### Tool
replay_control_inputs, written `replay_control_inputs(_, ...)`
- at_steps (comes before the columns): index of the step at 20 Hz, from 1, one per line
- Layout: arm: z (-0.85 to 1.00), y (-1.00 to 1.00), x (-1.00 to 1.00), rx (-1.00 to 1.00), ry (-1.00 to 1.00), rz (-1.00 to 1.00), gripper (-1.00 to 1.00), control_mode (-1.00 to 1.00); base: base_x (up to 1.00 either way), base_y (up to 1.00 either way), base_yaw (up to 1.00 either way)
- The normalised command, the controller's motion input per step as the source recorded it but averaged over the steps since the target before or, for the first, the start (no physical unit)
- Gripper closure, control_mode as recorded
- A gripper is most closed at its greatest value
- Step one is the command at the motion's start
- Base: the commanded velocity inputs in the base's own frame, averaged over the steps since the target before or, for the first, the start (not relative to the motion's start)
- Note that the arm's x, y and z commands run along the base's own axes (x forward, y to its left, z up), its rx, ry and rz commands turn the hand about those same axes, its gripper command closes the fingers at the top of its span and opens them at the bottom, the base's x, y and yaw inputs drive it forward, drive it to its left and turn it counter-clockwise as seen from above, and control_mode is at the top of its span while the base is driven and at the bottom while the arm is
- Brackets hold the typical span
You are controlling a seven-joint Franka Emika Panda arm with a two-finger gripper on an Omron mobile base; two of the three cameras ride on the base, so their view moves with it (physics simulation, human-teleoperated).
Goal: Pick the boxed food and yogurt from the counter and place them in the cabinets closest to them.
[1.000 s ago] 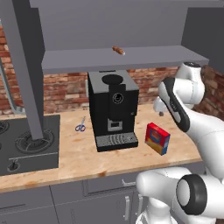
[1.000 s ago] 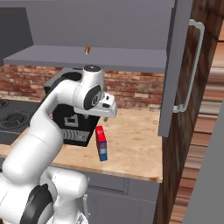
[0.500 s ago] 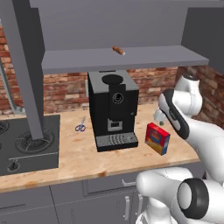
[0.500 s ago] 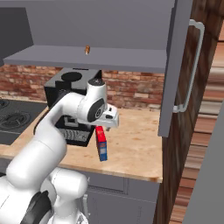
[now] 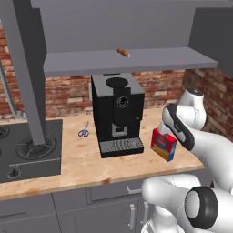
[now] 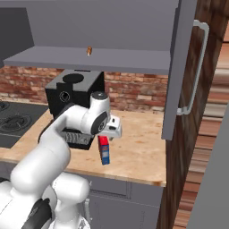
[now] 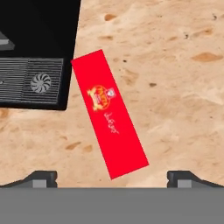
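Your gripper (image 7: 109,177) hangs released, jaws wide, above the flat red boxed food carton (image 7: 108,113) standing near the tan wood-grain counter's (image 5: 73,168) front edge.

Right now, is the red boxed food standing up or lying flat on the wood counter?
Standing upright: the small red carton rests on its bottom edge on the tan butcher-block counter.

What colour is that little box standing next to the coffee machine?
The box is red, with blue and yellow print on its face, clearest in the left base view.
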Motion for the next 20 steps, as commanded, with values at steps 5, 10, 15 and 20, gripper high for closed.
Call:
replay_control_inputs(5, -0.28, -0.05, 0.18, 0.01, -0.05, 0.06, -1.0, -1.0, 0.0, 0.0, 0.0)
replay_control_inputs(10, -0.24, -0.07, 0.21, 0.01, -0.06, 0.08, -1.0, -1.0, 0.0, 0.0, 0.0)
replay_control_inputs(15, -0.23, -0.06, 0.2, 0.0, -0.04, 0.08, -1.0, -1.0, 0.0, 0.0, 0.0)
replay_control_inputs(20, -0.27, -0.05, 0.1, 0.0, -0.01, 0.07, -1.0, -1.0, 0.0, 0.0, 0.0)
